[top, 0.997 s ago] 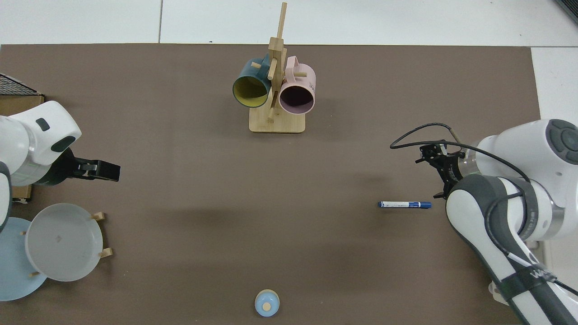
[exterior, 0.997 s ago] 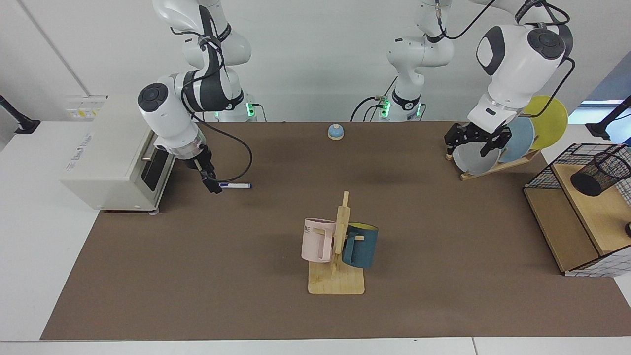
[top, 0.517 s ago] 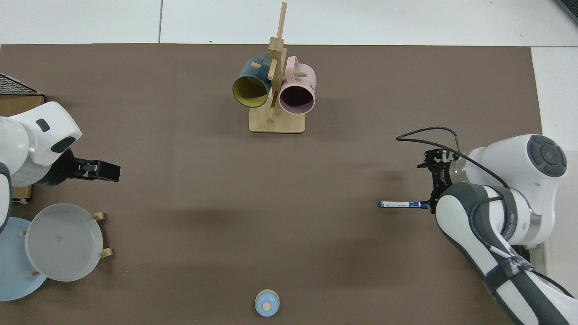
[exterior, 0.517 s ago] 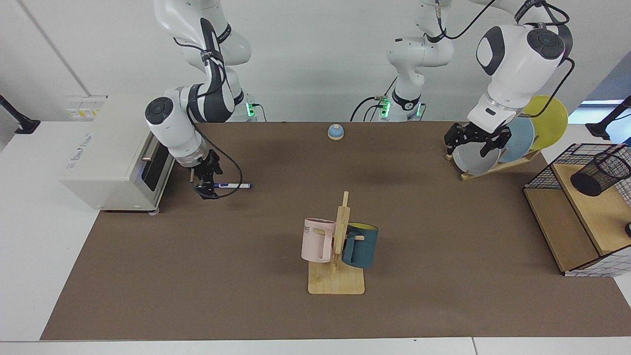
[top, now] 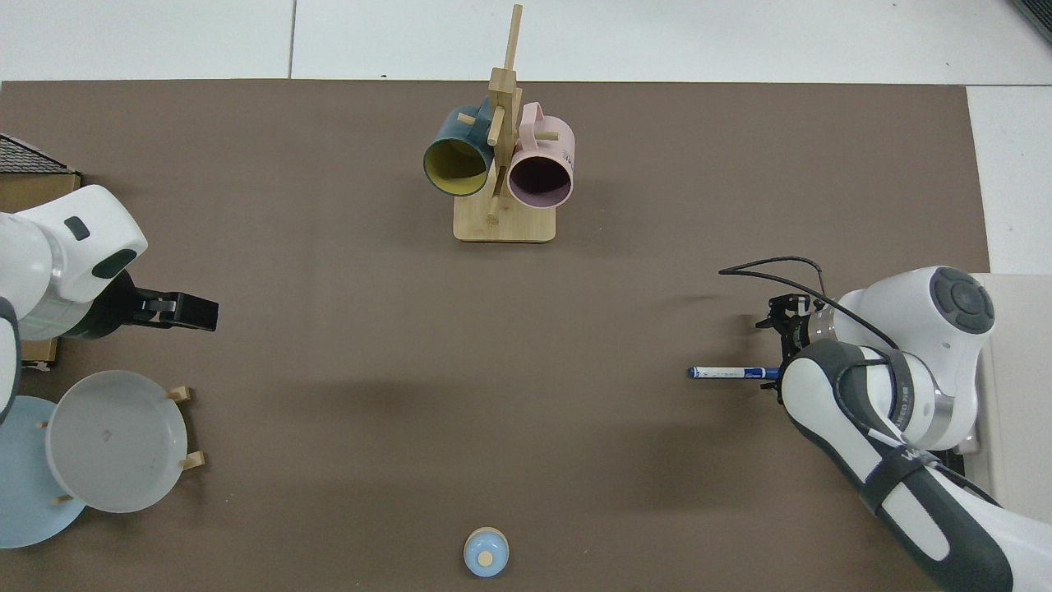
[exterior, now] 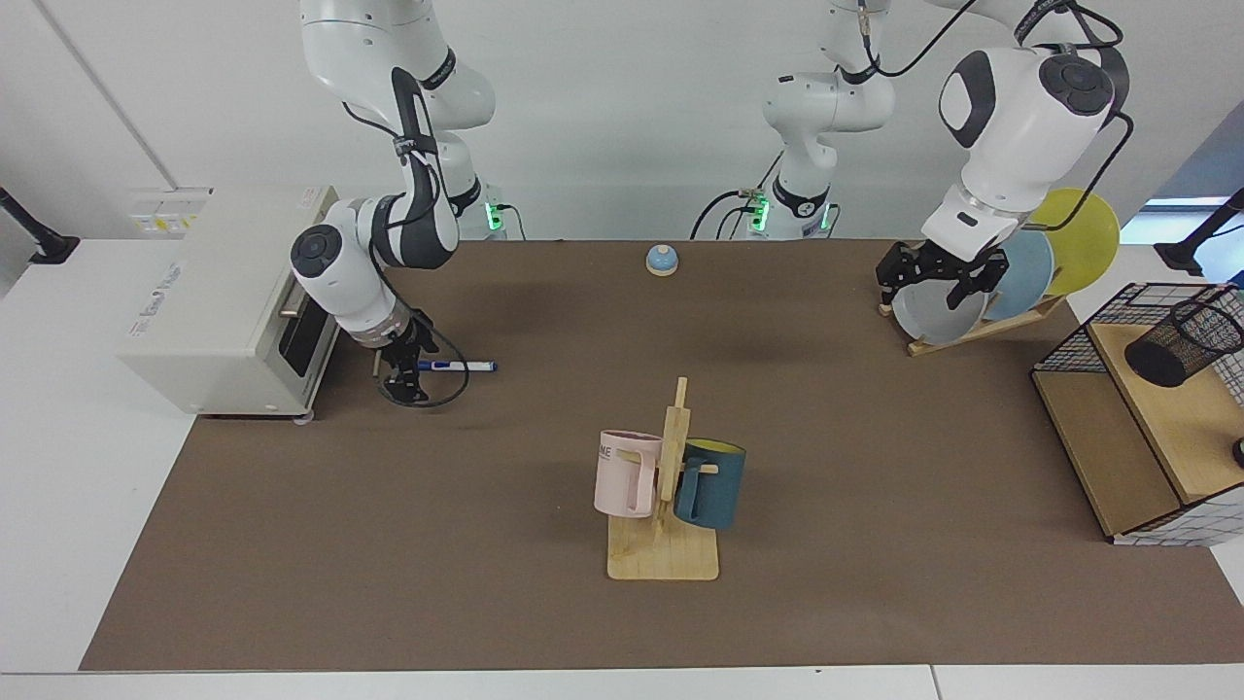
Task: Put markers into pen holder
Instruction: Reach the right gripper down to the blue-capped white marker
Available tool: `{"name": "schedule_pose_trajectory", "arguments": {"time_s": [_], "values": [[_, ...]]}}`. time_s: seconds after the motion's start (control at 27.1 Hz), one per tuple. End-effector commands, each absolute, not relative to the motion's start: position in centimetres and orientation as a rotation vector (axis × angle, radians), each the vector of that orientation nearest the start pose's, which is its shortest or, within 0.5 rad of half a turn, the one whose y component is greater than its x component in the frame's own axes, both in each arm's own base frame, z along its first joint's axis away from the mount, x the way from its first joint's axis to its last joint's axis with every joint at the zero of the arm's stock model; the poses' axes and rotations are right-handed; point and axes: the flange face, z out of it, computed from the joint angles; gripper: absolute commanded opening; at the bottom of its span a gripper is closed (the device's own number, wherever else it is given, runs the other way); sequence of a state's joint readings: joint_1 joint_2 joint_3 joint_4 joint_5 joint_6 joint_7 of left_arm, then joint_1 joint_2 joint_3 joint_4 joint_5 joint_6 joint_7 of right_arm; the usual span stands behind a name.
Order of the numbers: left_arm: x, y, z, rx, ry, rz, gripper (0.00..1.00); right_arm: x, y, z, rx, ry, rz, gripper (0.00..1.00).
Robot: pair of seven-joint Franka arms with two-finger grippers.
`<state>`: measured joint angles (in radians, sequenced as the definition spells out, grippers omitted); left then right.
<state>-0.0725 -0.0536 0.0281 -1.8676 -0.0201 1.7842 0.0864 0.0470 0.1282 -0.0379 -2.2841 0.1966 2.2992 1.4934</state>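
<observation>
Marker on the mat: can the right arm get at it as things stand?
Probably yes. The right gripper is low at one end of the marker, which lies flat on the brown mat with nothing around it. The toaster oven stands behind the arm.

Two white robot arms (exterior: 369, 243) are standing at a brown-matted table (exterior: 875, 467) against bare walls: a robotics lab.

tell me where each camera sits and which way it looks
Facing view: across the table, looking at both arm bases; right gripper at the marker, left gripper waiting by the plate rack.
Top view: overhead, looking straight down; both arms enter from the sides.
Shared: marker, mug stand, bell.
</observation>
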Motion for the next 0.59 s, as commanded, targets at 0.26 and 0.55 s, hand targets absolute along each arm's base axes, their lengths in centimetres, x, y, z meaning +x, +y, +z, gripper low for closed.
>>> {"name": "schedule_pose_trajectory", "arguments": {"time_s": [0.26,0.55], "values": [[53.69,-2.48,53.33,-3.155,0.2,0.024,1.0,50.3,0.41,28.14,-2.203,2.166,0.295,1.0],[53.68,-2.4,53.32,-3.155,0.198,0.026,1.0,50.04,0.47,27.83,-2.227,2.142,0.297,0.94]]}}
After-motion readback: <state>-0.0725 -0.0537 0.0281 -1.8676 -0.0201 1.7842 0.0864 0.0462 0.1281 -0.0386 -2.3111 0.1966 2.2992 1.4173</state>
